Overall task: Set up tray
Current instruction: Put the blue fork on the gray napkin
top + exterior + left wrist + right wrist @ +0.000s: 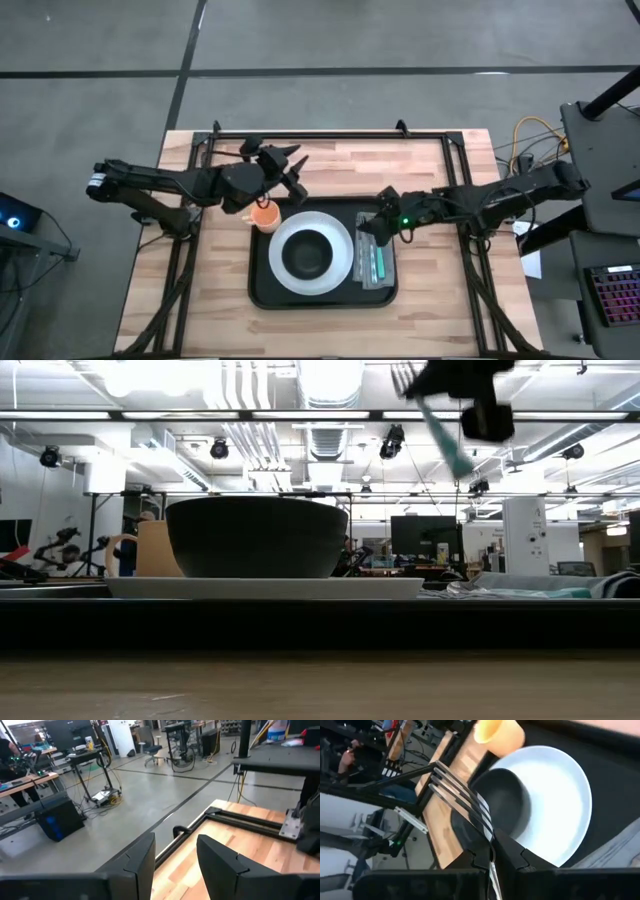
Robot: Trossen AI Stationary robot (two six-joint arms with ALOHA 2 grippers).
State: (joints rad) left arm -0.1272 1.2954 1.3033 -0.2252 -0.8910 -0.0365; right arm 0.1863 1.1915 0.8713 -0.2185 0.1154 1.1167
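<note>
Your right hand (490,851) is pinched on a silver metal fork with a teal handle (462,800), poised above the grey folded napkin (377,258) at the right end of the large black rectangular tray (262,290), which sits mid-surface carrying a white round plate (345,262), a black bowl (308,255) and an orange cup (265,215). Your left hand (294,168), fingers spread and empty, hangs at the far left near the cup. A tilted release could send the fork sliding off the napkin or clattering against the plate.
</note>
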